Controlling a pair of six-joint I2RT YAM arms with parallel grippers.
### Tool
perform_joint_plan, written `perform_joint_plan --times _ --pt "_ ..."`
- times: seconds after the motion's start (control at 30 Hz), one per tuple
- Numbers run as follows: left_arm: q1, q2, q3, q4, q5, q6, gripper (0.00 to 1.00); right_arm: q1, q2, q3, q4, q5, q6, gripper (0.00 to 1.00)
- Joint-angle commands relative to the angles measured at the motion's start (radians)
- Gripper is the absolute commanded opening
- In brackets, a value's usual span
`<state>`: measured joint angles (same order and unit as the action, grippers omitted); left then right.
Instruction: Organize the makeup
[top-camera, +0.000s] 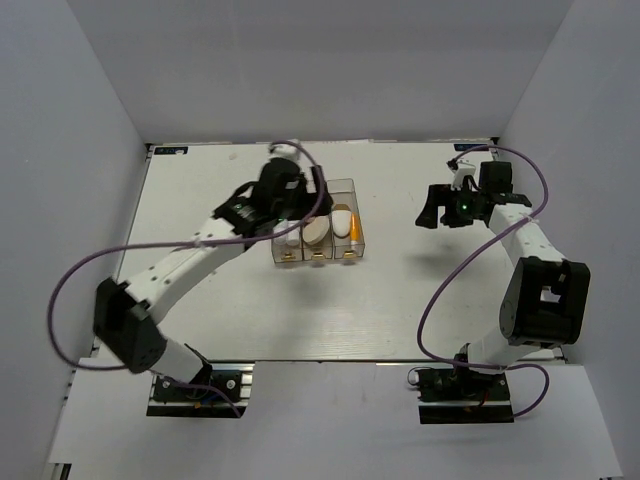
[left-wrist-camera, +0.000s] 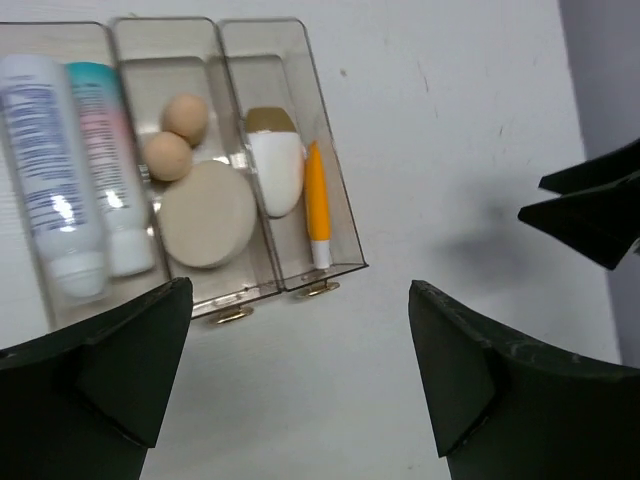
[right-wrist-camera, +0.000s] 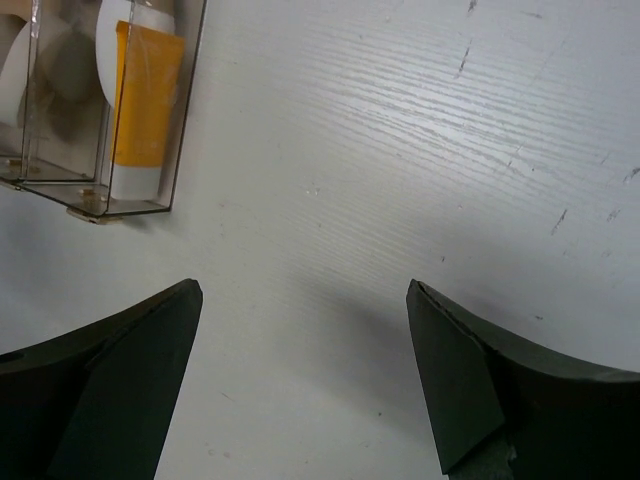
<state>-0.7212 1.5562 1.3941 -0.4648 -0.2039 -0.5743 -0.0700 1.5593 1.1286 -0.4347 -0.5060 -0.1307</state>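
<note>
The makeup lies in a clear three-compartment box (left-wrist-camera: 338, 200). Its left compartment holds two white tubes (left-wrist-camera: 45, 190), one with a pink-blue label (left-wrist-camera: 105, 165). The middle one holds two beige sponges (left-wrist-camera: 185, 117) and a round cream puff (left-wrist-camera: 207, 213). In the right one are a white oval pad (left-wrist-camera: 277, 172) and an orange-white tube (left-wrist-camera: 317, 200), which also shows in the right wrist view (right-wrist-camera: 143, 110). My left gripper (left-wrist-camera: 300, 370) hovers open over the box's left part (top-camera: 292, 212), holding nothing. My right gripper (top-camera: 437, 213) stands open and empty over bare table right of the box (right-wrist-camera: 305, 370).
The box (top-camera: 358, 240) sits mid-table with its gold knobs (left-wrist-camera: 230, 316) toward the arms. White walls enclose the table on the left, back and right. The right gripper's fingertips (left-wrist-camera: 585, 215) show at the right edge of the left wrist view.
</note>
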Motion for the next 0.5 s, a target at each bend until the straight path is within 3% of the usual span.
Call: perform_joint_plan --times 0.0,0.13,0.47 --pt "0.072 -0.172 -0.131 0.043 0.034 -0.085 0.98 0.012 -0.048 0.046 0.059 0.003 -0.027 0.89" --pt "0.13 -0.313 -0.294 0.031 0.023 -0.131 0.98 0.016 -0.039 0.063 0.067 0.03 0.002 0.89" --pt "0.198 -0.527 -0.478 0.018 0.044 -0.18 0.98 0.015 -0.088 0.045 0.169 0.124 0.042 0.89"
